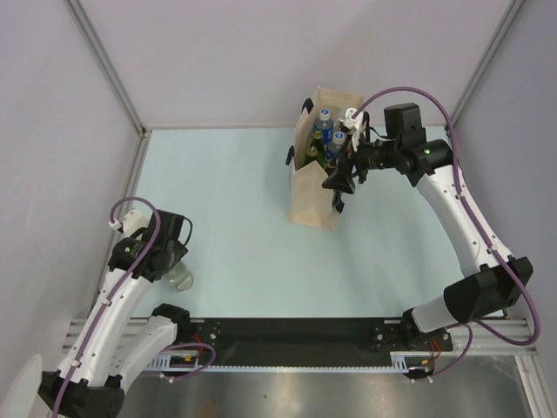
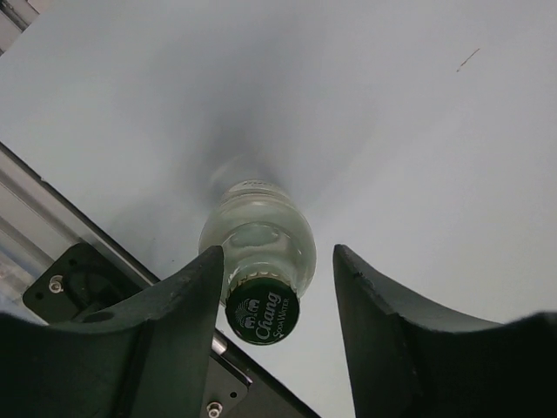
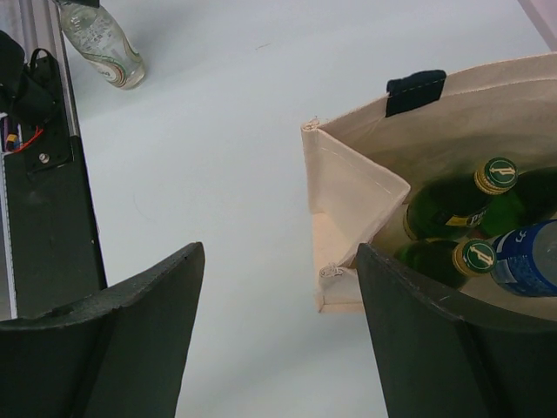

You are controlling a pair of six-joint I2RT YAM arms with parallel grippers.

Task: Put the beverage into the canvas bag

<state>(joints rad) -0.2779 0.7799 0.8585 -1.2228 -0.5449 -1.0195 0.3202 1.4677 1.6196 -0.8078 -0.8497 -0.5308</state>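
Note:
A clear glass soda-water bottle (image 1: pixel 183 277) with a dark green cap stands at the near left of the table. In the left wrist view its cap (image 2: pixel 261 312) sits between my fingers. My left gripper (image 2: pixel 277 261) is open around the bottle's neck, the left finger close to it and the right finger apart. The beige canvas bag (image 1: pixel 312 187) with navy handles stands upright at the far middle and holds several green and blue bottles. My right gripper (image 1: pixel 339 187) hovers open and empty at the bag's near right edge, over the bag's corner (image 3: pixel 352 187) and beside the green bottles (image 3: pixel 452 209).
A black rail (image 1: pixel 287 335) runs along the table's near edge, also visible in the right wrist view (image 3: pixel 43 174). Grey walls with metal posts close in the table at the left, back and right.

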